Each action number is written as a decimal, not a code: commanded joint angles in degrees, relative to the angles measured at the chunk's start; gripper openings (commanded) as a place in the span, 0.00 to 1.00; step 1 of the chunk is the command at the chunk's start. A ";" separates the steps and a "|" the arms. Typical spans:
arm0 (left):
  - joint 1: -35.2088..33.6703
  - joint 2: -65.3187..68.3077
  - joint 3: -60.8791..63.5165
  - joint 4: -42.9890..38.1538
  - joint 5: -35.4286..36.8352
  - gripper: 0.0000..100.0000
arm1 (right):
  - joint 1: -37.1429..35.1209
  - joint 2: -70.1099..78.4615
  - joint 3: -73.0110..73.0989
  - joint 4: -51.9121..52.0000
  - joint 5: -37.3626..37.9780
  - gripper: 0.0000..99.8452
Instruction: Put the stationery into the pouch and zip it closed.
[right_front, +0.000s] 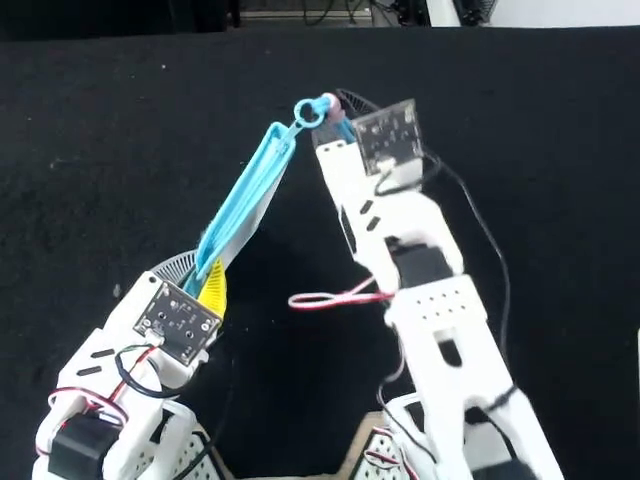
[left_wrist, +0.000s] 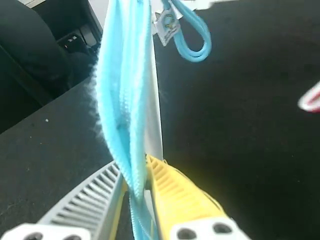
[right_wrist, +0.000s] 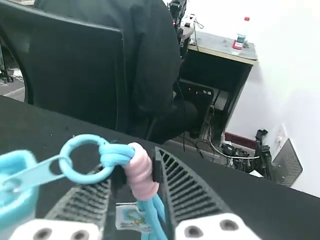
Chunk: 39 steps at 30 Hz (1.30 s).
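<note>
High view: left tool (right_front: 200, 278) clamps the pouch (right_front: 245, 190), right tool (right_front: 335, 112) pinches its pull cord (right_wrist: 117, 154).

Bright, even light falls on the black table (right_front: 100, 150) (shadows faint), glaring off the white wall (right_wrist: 285, 70).

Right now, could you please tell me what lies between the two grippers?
The pouch spans it: the left gripper clamps one end, the right gripper its zip cord at the other. The high view shows this.
</note>
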 joint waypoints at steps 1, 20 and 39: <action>-0.40 -0.09 -2.86 1.05 -0.26 0.03 | 6.59 5.85 -8.04 -1.41 -0.79 0.01; -0.40 -0.09 -2.86 1.05 -0.26 0.03 | 1.58 1.27 -10.77 15.56 -0.79 0.04; -3.74 -0.09 -6.73 0.44 0.00 0.03 | -0.53 -40.75 4.44 45.10 -1.05 0.01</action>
